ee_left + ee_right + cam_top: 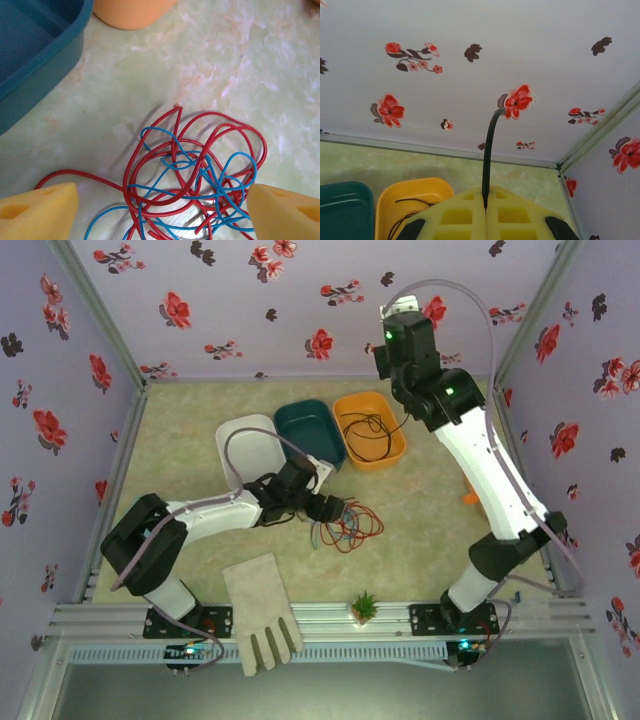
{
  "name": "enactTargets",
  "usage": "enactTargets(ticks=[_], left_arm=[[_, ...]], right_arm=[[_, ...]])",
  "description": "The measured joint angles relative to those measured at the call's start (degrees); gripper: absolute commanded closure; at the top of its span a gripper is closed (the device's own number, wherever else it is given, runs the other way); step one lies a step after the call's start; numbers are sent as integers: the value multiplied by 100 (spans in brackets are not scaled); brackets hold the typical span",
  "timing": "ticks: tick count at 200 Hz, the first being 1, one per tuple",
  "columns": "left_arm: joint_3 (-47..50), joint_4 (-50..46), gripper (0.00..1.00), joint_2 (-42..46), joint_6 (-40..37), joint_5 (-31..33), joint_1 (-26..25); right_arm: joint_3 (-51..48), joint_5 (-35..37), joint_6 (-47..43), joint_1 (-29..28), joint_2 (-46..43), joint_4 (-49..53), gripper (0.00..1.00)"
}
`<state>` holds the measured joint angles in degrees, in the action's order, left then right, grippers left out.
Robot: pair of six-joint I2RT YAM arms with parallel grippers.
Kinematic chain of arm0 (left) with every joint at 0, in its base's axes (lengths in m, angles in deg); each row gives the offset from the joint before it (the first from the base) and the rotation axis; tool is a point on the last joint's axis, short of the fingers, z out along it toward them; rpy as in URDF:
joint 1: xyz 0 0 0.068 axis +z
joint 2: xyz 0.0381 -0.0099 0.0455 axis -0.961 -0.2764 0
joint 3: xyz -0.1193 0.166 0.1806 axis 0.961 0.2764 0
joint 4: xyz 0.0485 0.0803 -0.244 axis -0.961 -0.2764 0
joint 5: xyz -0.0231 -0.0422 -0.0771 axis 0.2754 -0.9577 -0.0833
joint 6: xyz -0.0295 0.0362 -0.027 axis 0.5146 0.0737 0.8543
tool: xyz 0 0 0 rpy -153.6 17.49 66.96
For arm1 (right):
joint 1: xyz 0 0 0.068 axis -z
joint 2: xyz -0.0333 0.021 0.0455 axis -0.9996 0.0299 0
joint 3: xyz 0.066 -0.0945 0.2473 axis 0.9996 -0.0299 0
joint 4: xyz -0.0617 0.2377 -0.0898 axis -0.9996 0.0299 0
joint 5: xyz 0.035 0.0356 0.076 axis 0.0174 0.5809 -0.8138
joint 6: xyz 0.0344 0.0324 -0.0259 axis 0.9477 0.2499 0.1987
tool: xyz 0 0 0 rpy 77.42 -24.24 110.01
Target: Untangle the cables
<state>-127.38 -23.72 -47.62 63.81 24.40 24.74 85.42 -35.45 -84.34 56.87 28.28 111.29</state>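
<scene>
The red cable (pixel 175 130) and blue cable (pixel 235 157) lie tangled together in loose loops on the table, near the middle (pixel 352 525). My left gripper (pixel 162 210) hangs just above this tangle, open, with its yellow fingers (pixel 40 210) on either side and nothing between them. The black cable (pixel 489 150) is pinched in my right gripper (pixel 485 200), which is shut on it; a short end sticks up past the fingertips. The rest of the black cable lies coiled in the orange bin (pixel 368 430). The right arm (pixel 440 390) is raised over the back right.
A white bin (pixel 250 450), a teal bin (pixel 310 430) and the orange bin (pixel 392 455) stand in a row at the back. A pale glove (pixel 262 610) and a small plant (pixel 365 608) sit by the near edge. Flowered walls enclose the table.
</scene>
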Motion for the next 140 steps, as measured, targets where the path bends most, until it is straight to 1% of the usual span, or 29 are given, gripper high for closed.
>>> enactTargets(ticks=[3,8,60,105,140], left_arm=[[0,-4,1,13,13,11,0],[0,-20,0,37,9,20,-2],[0,-155,0,142,0,173,-2],[0,-203,0,151,0,262,-2],[0,-205,0,151,0,317,-2]], right_arm=[[17,-2,2,28,52,-24,100],[50,-15,2,85,146,-63,100],[540,-94,44,511,1187,-446,100],[1062,-155,44,662,1915,-721,100],[1252,-184,46,669,2251,-798,100]])
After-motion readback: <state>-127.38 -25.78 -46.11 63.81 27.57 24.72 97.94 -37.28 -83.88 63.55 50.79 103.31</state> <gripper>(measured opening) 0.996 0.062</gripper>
